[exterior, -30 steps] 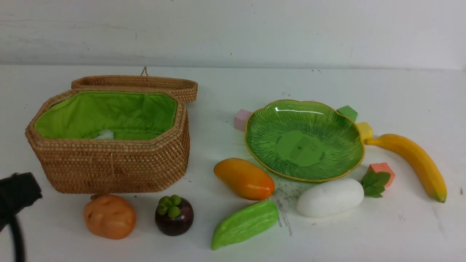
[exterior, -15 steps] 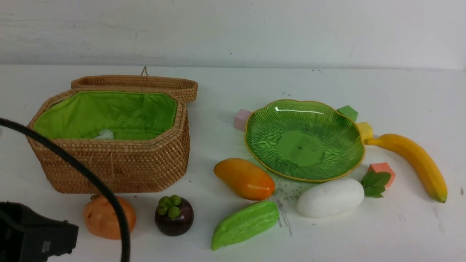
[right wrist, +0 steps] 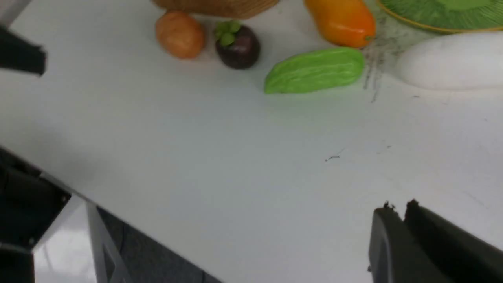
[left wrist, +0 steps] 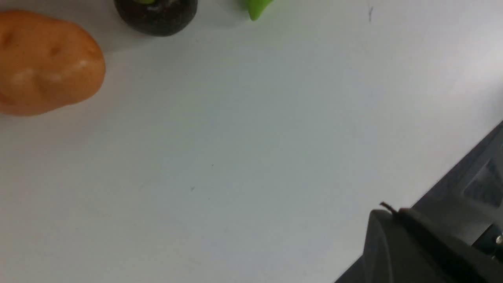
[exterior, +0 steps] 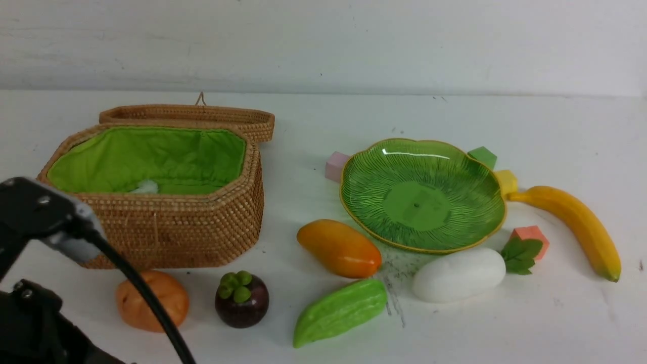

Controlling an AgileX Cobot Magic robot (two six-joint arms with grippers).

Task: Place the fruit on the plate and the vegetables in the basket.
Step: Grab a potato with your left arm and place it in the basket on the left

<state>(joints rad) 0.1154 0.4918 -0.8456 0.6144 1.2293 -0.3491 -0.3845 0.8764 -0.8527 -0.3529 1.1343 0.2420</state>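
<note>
Lifting the left arm (exterior: 43,215) higher into the front view than half a second ago, with its grey-black link now overlapping the near-left corner of the basket (exterior: 167,237) and its cable (exterior: 149,303) trailing down across the potato (exterior: 176,299). Leaving every toy where it was lying a second ago: potato and mangosteen (exterior: 241,299) sitting just in front of the open basket, gourd (exterior: 339,312) and mango (exterior: 338,247) lying between basket and plate (exterior: 422,194), radish (exterior: 459,275) lying just beside the plate's near rim, banana (exterior: 571,227) curving away past its right side. Showing no fruit on the plate yet and no vegetable in the green lining.

Looking down from the left wrist onto mostly bare desk (left wrist: 235,157), catching the potato at one edge, well apart from the left claw (left wrist: 393,214), plus slivers of the mangosteen and the gourd's tip. Showing the claw's dark tips pressed together, clenched on nothing.

Looking from the right wrist over the desk's near edge toward gourd, mangosteen, potato, mango and radish, all well apart from the right claw (right wrist: 397,210). Showing its two tips nearly meeting, clenched too and gripping nothing.

Judging the step in hand as the left arm's reach for the potato, the vegetable nearest it. Doing it well probably meaning:
- spreading the claw before descending
- centring over the potato's lumpy middle and closing across its narrower width
- keeping clear of the mangosteen just beside and the wicker wall behind
- lifting above the rim before carrying inward and letting go over the lining
</note>
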